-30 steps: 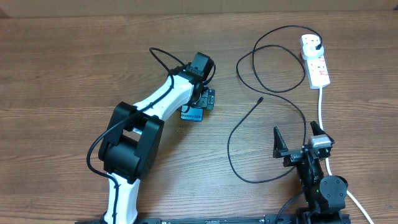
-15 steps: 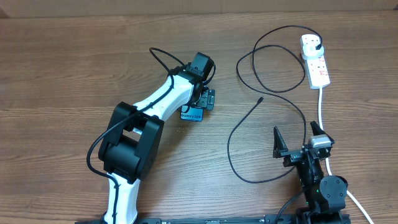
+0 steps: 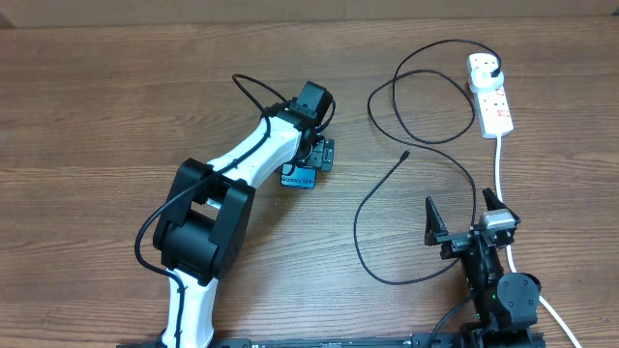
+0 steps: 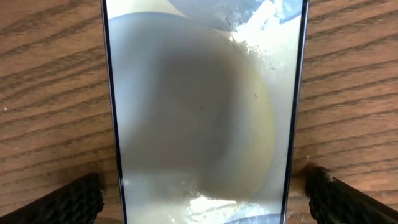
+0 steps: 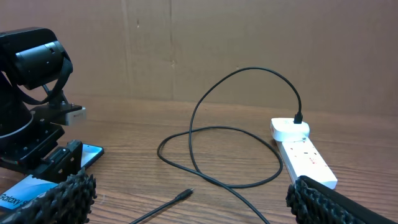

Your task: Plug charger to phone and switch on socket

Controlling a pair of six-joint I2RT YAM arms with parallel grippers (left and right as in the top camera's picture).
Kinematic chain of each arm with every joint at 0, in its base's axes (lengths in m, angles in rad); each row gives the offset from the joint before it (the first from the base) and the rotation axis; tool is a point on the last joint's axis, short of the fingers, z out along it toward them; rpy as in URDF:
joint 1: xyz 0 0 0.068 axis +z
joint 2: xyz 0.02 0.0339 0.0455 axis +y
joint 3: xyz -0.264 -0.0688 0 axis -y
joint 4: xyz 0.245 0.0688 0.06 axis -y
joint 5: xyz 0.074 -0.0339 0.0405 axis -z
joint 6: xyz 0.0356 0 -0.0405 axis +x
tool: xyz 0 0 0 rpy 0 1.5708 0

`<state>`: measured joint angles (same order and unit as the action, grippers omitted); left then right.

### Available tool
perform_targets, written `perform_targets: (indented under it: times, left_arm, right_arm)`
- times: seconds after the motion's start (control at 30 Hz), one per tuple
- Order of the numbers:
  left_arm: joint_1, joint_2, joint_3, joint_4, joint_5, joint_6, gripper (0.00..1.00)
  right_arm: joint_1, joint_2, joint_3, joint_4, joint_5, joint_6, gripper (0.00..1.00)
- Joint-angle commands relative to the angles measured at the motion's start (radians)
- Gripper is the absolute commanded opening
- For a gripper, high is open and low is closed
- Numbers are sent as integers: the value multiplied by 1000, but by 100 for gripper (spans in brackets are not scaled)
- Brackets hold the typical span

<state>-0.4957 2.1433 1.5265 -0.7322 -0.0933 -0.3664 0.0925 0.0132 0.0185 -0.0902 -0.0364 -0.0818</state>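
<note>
left end effector is down over the phone, which lies flat on the counter left of centre. only the phone's blue corner shows from under the wrist in the overhead view. in the left wrist view the phone fills the frame with glare on the screen, and one finger sits outside each long edge. the pads are at or just beside the edges, and i can't tell if it's actually clamped.

right end effector is at the near right, jaws spread wide, holding nothing, clear of the cable.

charger: white plug is seated in the far end of the socket. the cable loops across the counter and the small connector lies loose on the wood. the connector is well apart from the phone, between it and the socket.

socket lies flat at the far right, with its white cord running toward the near edge past the right arm. switch state is too small to read.

right wrist view shows the socket to the right, the connector in the low middle, and the phone at the left under the left arm.
</note>
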Motion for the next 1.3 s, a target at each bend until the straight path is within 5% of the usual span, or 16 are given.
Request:
perform_targets:
  times: [0.0,0.53,1.27]
  left_arm:
    - [0,31,-13,-26,-11,2,100]
    - [0,34,-13,-39,12,0,77]
    - [0,35,-13,-26,5,1,75]
  right_arm:
    - [4,2,-10,6,10,6,100]
    - [4,2,-10,6,10,6,100]
    - [4,2,-10,6,10,6,100]
